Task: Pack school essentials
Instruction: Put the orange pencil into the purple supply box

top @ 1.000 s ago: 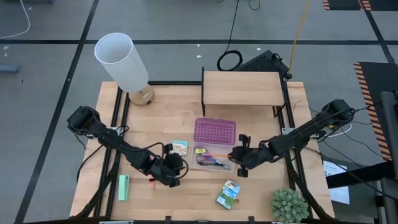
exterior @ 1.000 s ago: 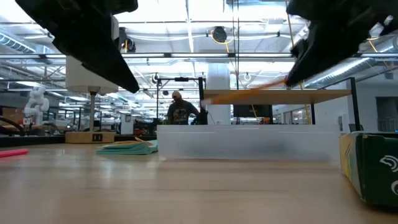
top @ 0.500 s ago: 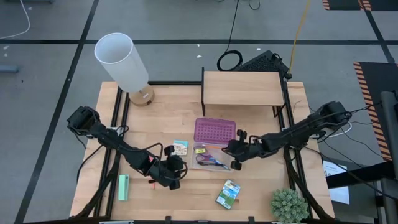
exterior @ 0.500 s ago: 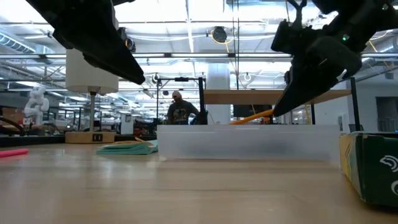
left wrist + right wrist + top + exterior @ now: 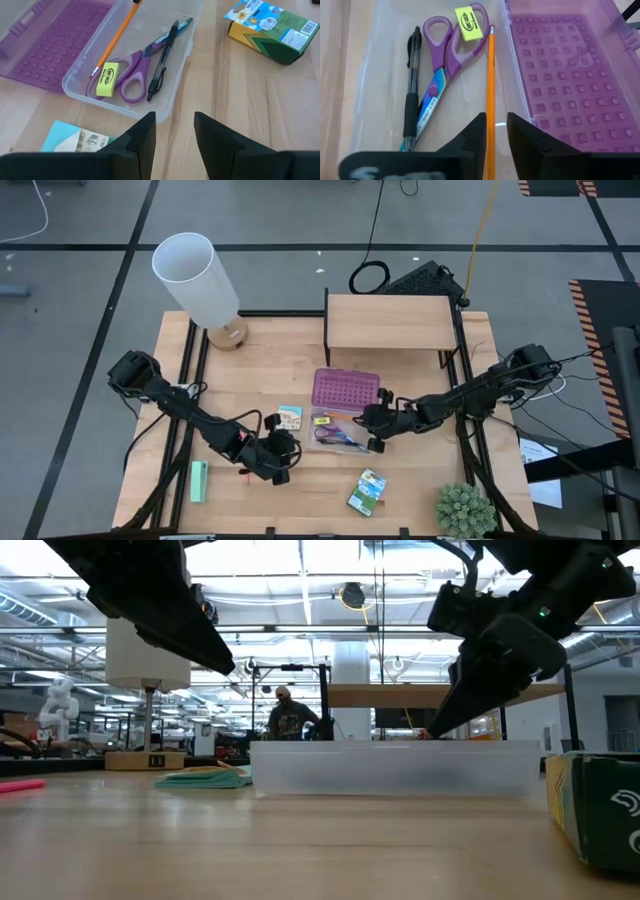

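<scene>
The wooden tabletop (image 5: 270, 380) carries, from largest to smallest: a white lamp (image 5: 196, 280) at the far left, a low wooden shelf (image 5: 389, 322) at the far side, the clear plastic case (image 5: 345, 432) in the middle with its purple lid (image 5: 346, 391) laid open on the far side, and a small potted plant at the near right corner.

The right claw (image 5: 372, 424) is seen at the right end of the case, its fingers narrowly set around the orange pencil (image 5: 490, 90); the pencil's tip is lowered into the case alongside the lid hinge. Already inside lie the purple-handled scissors (image 5: 131, 75), the black pen (image 5: 161, 65) and the tiny yellow piece (image 5: 107, 79).

The left claw (image 5: 280, 459) is held above the near left of the tabletop, fingers a little apart and holding nothing. Near it lies the red pencil (image 5: 243, 472); farther left rests a mint-green block (image 5: 199, 481). The small colourful square pack (image 5: 290, 417) sits just left of the case, and the green-yellow crayon box (image 5: 367, 491) lies near the front edge.

The pencil is judged light, stiff and rather slick, so it may roll once released. The crayon box is light cardboard, crushable; it is best taken across its narrow sides.
</scene>
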Action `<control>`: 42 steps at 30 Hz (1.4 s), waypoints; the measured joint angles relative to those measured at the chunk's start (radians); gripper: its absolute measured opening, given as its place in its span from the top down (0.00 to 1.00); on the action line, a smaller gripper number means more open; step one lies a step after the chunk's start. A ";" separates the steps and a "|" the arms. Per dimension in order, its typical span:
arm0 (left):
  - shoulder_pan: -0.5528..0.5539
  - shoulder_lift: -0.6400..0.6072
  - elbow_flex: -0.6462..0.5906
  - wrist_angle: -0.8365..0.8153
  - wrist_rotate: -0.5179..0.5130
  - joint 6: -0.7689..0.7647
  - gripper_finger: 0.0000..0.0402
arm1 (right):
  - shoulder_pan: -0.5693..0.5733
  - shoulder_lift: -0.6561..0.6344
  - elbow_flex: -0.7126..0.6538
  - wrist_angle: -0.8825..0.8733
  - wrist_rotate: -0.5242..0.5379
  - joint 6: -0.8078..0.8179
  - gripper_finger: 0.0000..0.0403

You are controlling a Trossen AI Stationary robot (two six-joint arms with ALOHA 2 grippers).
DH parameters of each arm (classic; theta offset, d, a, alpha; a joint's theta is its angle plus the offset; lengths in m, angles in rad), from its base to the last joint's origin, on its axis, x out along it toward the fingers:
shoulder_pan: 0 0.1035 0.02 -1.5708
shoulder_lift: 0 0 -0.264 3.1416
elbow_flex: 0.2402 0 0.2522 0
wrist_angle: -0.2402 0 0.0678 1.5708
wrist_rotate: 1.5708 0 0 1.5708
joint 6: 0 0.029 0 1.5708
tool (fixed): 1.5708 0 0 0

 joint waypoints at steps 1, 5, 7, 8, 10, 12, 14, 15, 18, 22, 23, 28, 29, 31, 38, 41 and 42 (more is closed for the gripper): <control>0.000 0.000 0.000 0.000 0.000 -0.001 0.66 | 0.000 0.000 0.000 0.002 0.000 0.001 0.79; 0.000 0.000 0.000 0.000 0.000 -0.017 0.66 | 0.000 0.000 0.000 0.016 0.000 0.010 0.71; 0.000 0.000 0.000 0.000 0.000 -0.019 0.66 | 0.000 -0.003 0.000 0.020 -0.001 0.010 0.68; 0.000 0.000 0.000 0.000 0.000 -0.020 0.66 | 0.000 -0.008 0.000 0.014 -0.013 0.009 0.68; 0.000 0.000 0.000 0.000 0.001 -0.020 0.66 | 0.000 -0.028 0.000 0.000 -0.067 0.010 0.67; 0.000 0.000 0.000 0.001 0.010 -0.021 0.66 | 0.000 -0.065 0.000 -0.042 -0.121 0.029 0.68; 0.000 0.000 0.000 0.003 0.016 -0.020 0.66 | 0.001 -0.109 0.001 -0.096 -0.161 0.062 0.69; 0.000 0.000 0.000 0.005 0.016 -0.018 0.66 | 0.006 -0.135 0.001 -0.134 -0.175 0.082 0.71; 0.000 0.000 0.000 0.027 0.017 -0.002 0.66 | 0.033 -0.198 0.001 -0.235 -0.176 0.144 0.75; 0.000 0.000 0.000 0.054 0.017 0.016 0.66 | 0.078 -0.224 0.001 -0.341 -0.136 0.210 0.84; 0.000 0.000 0.000 0.055 0.017 0.016 0.66 | 0.086 -0.223 0.001 -0.355 -0.126 0.217 0.86; 0.000 0.000 0.000 0.063 0.017 0.016 0.66 | 0.092 -0.184 0.001 -0.355 -0.128 0.216 0.97; 0.000 0.000 0.000 0.065 0.017 0.016 0.66 | 0.090 -0.173 0.001 -0.349 -0.128 0.211 0.98; 0.000 0.001 0.000 0.072 0.017 0.022 0.66 | 0.082 -0.146 0.001 -0.345 -0.129 0.197 0.99; 0.000 0.001 0.000 0.080 0.017 0.026 0.66 | 0.052 -0.093 0.001 -0.280 -0.158 0.166 0.99; 0.000 0.001 0.000 0.080 0.017 0.027 0.66 | 0.042 -0.094 0.001 -0.240 -0.157 0.154 1.00; 0.000 0.001 0.000 0.080 0.017 0.028 0.66 | 0.039 -0.094 0.001 -0.237 -0.157 0.154 1.00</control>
